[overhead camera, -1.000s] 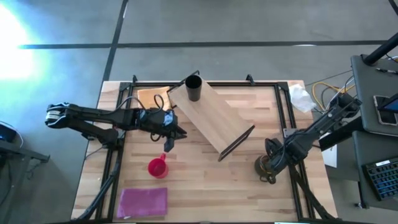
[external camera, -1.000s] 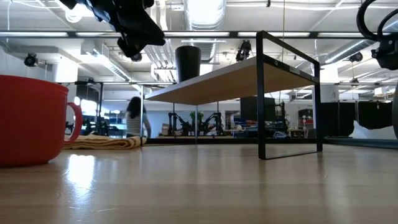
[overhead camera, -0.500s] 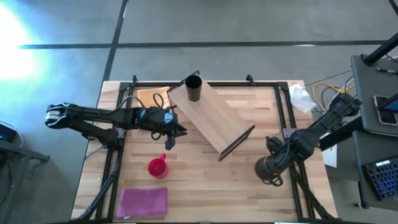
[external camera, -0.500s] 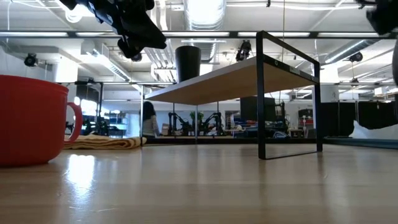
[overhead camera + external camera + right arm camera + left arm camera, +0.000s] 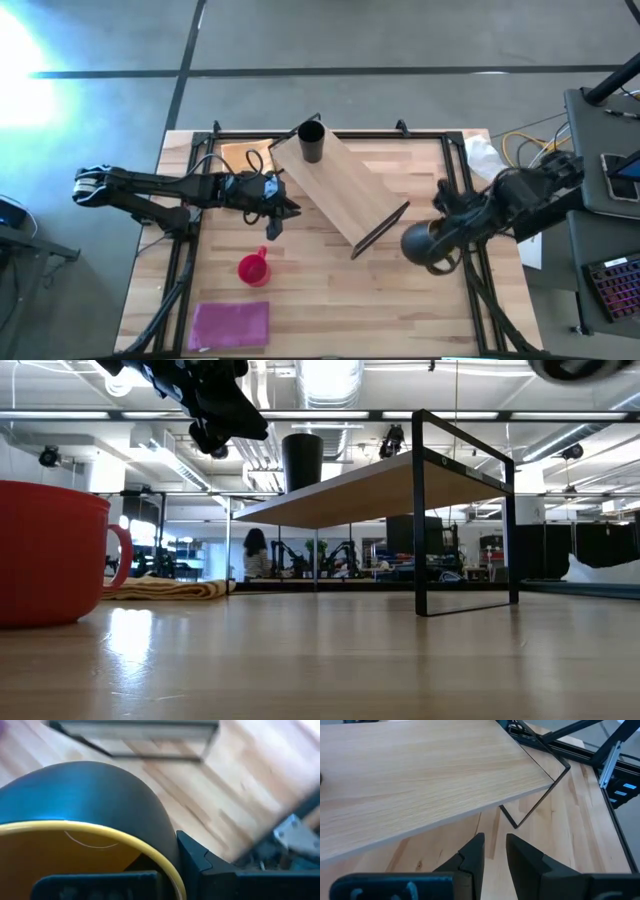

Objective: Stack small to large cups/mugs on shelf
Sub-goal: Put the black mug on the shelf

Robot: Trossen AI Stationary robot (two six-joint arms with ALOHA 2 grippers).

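High view. The shelf (image 5: pixel 340 192), a long light-wood board with thin dark end frames, is seen lying diagonally across the middle of the table (image 5: pixel 330 300), from upper left to lower right. The black cup (image 5: pixel 311 141) stands upright on its upper-left end. The red mug (image 5: pixel 254 267) sits on bare wood at lower left of centre, apart from the shelf, with the purple mat (image 5: pixel 231 324) below it near the bottom edge. The left gripper (image 5: pixel 275 218) is held beside the shelf's left long edge, above the red mug. The right gripper (image 5: pixel 440 243) is at centre right, just off the shelf's lower-right end frame, carrying the dark mug (image 5: pixel 423 246). Open tabletop is seen below the shelf.

Low view. The red mug (image 5: pixel 52 552) fills the left edge. The shelf (image 5: pixel 380 485) is seen raised on its frames, the black cup (image 5: pixel 302 462) on top. Clear wood lies beneath and in front. A person (image 5: pixel 256 554) is seen far behind.

Left wrist view. The left gripper (image 5: pixel 493 851) is narrowly parted and empty, pointed under the shelf (image 5: pixel 420 780) edge.

Right wrist view. The right gripper is clamped on the dark mug (image 5: pixel 90 790) at its yellow-rimmed mouth; the inside is yellow-orange.
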